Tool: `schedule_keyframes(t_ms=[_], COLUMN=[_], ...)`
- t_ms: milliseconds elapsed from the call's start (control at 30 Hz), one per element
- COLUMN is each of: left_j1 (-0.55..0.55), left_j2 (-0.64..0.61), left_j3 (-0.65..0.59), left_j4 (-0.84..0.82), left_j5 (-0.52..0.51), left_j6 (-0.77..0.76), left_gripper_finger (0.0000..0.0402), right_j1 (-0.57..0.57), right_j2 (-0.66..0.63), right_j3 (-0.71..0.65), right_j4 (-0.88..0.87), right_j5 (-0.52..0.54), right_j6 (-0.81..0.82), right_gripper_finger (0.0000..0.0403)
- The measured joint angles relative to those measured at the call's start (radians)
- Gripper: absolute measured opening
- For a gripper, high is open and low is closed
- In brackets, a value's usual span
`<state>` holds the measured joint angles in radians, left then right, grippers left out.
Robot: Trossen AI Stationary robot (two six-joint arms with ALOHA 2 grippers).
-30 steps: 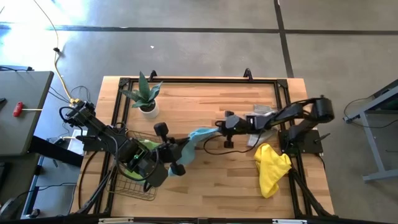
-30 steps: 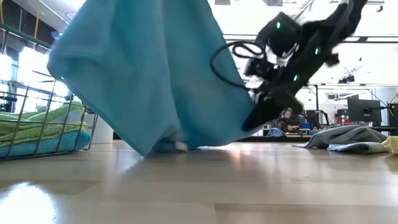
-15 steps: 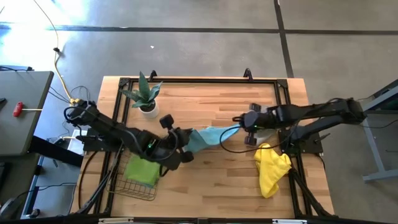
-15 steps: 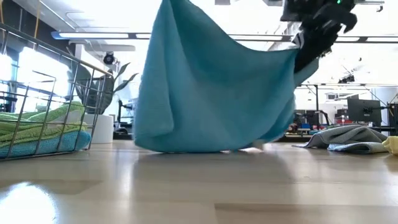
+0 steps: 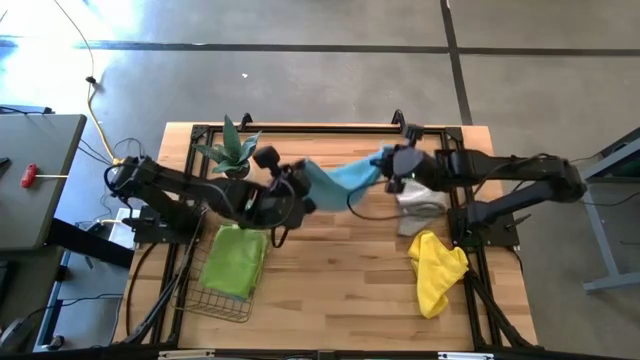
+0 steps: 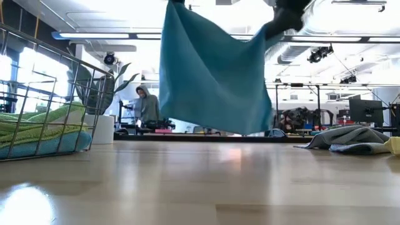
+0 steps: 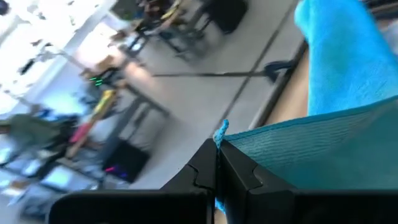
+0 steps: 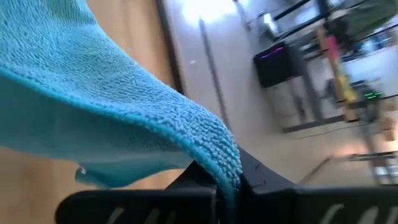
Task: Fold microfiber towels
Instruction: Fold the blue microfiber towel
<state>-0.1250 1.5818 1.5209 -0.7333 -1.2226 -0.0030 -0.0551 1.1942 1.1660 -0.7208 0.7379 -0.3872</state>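
You are looking level across a pale wooden bench (image 6: pixel 206 187). A teal blue microfiber towel (image 6: pixel 212 72) hangs spread above it, clear of the surface. At one side, a dark wire-mesh basket (image 6: pixel 53 100) holds folded lime green towels (image 6: pixel 37 128). A crumpled pale grey towel (image 6: pixel 350 137) lies opposite. A person in a grey hoodie (image 6: pixel 146 106) stands far behind.

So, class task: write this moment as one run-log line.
left pincer: shut on teal towel | right pincer: shut on teal towel | towel: spread, clear of table | fold: not begun
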Motion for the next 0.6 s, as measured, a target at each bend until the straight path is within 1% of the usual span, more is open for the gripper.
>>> schedule_keyframes(t_ms=[67,133,200,233,267,300,367,433,467,500,533,600], left_j1=[0.037,0.073,0.103,0.112,0.117,0.119,0.104,0.069,0.048,0.024,-0.001,-0.049], left_j2=[0.000,0.000,0.000,0.000,0.000,0.000,0.000,0.000,0.001,0.003,0.010,0.025], left_j3=[0.000,0.000,-0.002,-0.007,-0.013,-0.020,-0.048,-0.101,-0.134,-0.174,-0.214,-0.299], left_j4=[-0.003,-0.004,-0.007,-0.009,-0.018,-0.025,-0.019,0.022,0.058,0.103,0.157,0.264], left_j5=[-0.025,-0.024,0.034,0.096,0.189,0.297,0.523,0.683,0.736,0.774,0.801,0.844], left_j6=[0.030,0.030,-0.027,-0.078,-0.133,-0.189,-0.297,-0.366,-0.390,-0.417,-0.446,-0.503], left_gripper_finger=[0.0000,0.0000,0.0000,0.0000,0.0000,0.0000,0.0000,0.0000,0.0000,0.0000,0.0000,0.0000], right_j1=[-0.041,-0.079,-0.109,-0.120,-0.126,-0.129,-0.126,-0.099,-0.077,-0.047,-0.014,0.055], right_j2=[0.010,0.022,0.037,0.044,0.052,0.060,0.077,0.099,0.109,0.121,0.135,0.170], right_j3=[0.000,0.000,0.000,0.000,-0.001,-0.001,-0.002,-0.002,-0.002,-0.002,-0.002,-0.002], right_j4=[0.063,0.075,0.035,-0.008,-0.071,-0.141,-0.268,-0.367,-0.403,-0.428,-0.443,-0.450], right_j5=[-0.006,-0.008,-0.016,-0.030,-0.072,-0.139,-0.338,-0.523,-0.582,-0.615,-0.635,-0.642], right_j6=[-0.056,-0.058,-0.005,0.048,0.113,0.182,0.318,0.428,0.467,0.498,0.524,0.560], right_gripper_finger=[0.0000,0.0000,0.0000,0.0000,0.0000,0.0000,0.0000,0.0000,0.0000,0.0000,0.0000,0.0000])
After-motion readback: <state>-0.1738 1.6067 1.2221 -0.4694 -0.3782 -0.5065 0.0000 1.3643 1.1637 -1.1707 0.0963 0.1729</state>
